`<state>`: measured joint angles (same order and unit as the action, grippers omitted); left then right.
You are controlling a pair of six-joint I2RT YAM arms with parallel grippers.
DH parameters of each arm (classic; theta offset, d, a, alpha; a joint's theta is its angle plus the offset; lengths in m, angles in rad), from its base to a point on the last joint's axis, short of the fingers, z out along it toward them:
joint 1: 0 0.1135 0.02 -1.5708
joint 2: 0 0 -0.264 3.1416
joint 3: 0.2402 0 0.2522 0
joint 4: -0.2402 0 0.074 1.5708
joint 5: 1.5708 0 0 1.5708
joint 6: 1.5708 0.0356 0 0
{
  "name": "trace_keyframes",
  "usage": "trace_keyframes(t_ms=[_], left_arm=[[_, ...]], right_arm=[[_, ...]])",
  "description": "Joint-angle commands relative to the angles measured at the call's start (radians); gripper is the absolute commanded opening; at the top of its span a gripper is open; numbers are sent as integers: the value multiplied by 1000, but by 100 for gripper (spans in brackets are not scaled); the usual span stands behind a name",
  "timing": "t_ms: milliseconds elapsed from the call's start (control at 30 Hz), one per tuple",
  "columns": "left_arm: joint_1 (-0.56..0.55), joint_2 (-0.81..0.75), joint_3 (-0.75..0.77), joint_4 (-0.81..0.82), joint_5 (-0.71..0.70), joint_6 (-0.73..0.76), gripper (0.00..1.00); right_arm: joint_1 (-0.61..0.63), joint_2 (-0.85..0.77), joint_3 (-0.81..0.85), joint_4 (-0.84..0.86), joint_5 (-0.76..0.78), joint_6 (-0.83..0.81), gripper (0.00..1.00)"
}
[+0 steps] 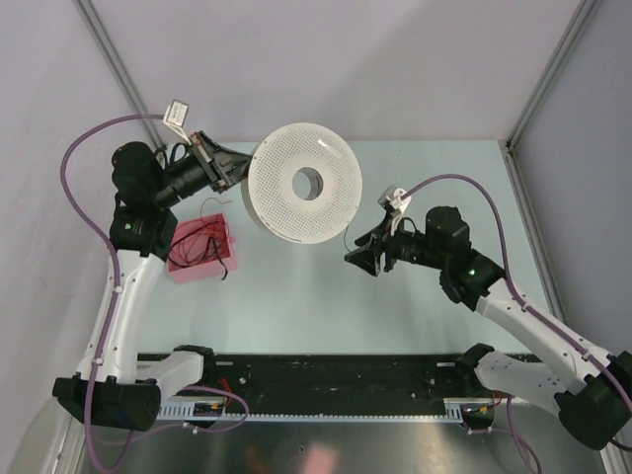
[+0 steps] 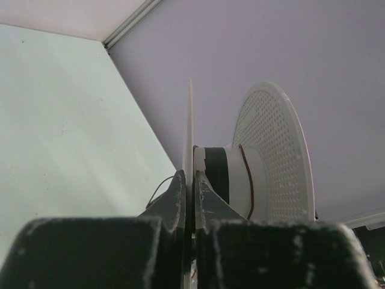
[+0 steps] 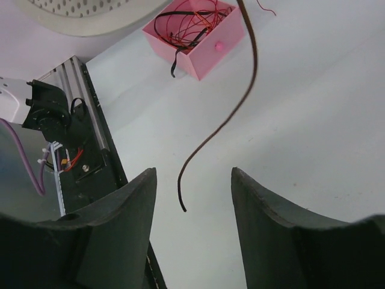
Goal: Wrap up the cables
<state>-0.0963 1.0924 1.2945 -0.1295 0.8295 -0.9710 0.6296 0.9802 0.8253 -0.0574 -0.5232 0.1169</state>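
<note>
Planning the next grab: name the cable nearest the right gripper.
The single dark strand whose loose end shows between the fingers of the open right gripper, ungripped. The other cables lie tangled in the pink box, farther off.

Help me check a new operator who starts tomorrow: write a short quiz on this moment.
1. True or false: the right gripper is shut on the thin dark red cable strand.
2. What does the left gripper clamp? A) a flange of the pale grey perforated round spool; B) a roll of tape; C) nothing.
3. Which container holds the spare tangled cables?
Key: 1 false, it is open, with the strand's end hanging between its fingers; 2 A; 3 the shallow pink plastic box.
</note>
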Motion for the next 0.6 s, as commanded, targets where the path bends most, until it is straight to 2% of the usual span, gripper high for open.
trace_keyframes(t_ms=[0, 167, 300, 333, 367, 500, 567], left_arm=[[9, -24, 4, 70, -19, -46, 0], [9, -25, -1, 71, -19, -46, 0], [9, -24, -6, 72, -31, -42, 0], [8, -24, -10, 73, -34, -40, 0], [9, -24, -15, 73, -36, -39, 0], [9, -22, -25, 72, -38, -39, 0], [8, -22, -26, 72, -38, -38, 0]], right_arm=[[29, 25, 51, 25, 41, 21, 55], [36, 63, 59, 46, 57, -6, 40], [46, 73, 63, 47, 63, -42, 14], [48, 69, 63, 47, 63, -50, 10], [51, 65, 64, 46, 67, -58, 10], [56, 45, 66, 12, 86, -74, 33], [54, 35, 66, 10, 88, -76, 35]])
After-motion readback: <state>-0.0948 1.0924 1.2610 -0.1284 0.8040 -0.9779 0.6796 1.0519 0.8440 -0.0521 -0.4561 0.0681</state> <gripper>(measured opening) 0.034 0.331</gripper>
